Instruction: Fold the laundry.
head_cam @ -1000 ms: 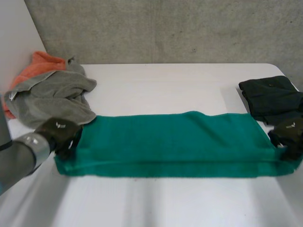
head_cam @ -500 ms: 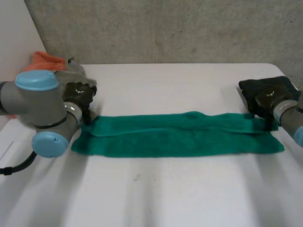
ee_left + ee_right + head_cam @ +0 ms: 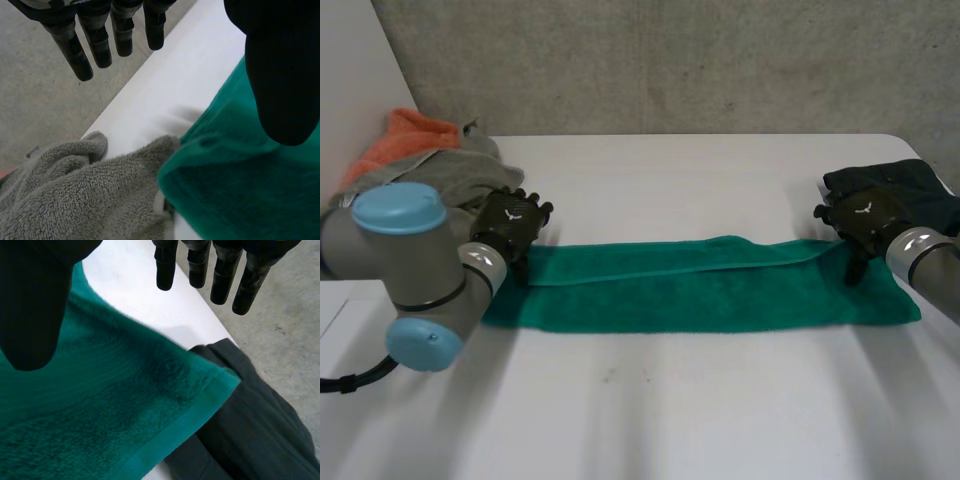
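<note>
Green towel (image 3: 710,290) lies folded lengthwise across the middle of the white table (image 3: 670,400), its lower layer showing as a narrow, uneven strip along the far edge. Left hand (image 3: 510,225) hovers at the towel's far-left corner, fingers straight and spread from the thumb, holding nothing. Right hand (image 3: 865,215) hovers at the far-right corner, likewise wide and empty. Hazards noted: the left end touches the grey towel (image 3: 440,180), and the far-right corner overlaps the dark garment (image 3: 920,185). A pinch at either corner could catch the neighbouring cloth and drag it into the fold. The uneven strip may also skew any crosswise fold.
</note>
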